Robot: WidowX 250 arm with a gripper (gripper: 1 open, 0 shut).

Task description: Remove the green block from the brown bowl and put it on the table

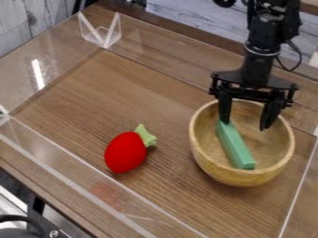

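The green block (236, 145) is a long flat light-green bar lying slantwise inside the brown bowl (211, 158), a round tan wooden bowl at the right of the table (137, 93). My gripper (248, 118) points straight down over the far part of the bowl, open wide. One dark finger stands at the block's upper end, the other over the bowl's far right rim. Nothing is held between the fingers.
A red strawberry toy (125, 151) with a green leaf lies on the wood left of the bowl. Clear acrylic walls (74, 177) border the tabletop, with a folded clear piece (99, 31) at the back left. The bowl sits close to the right wall.
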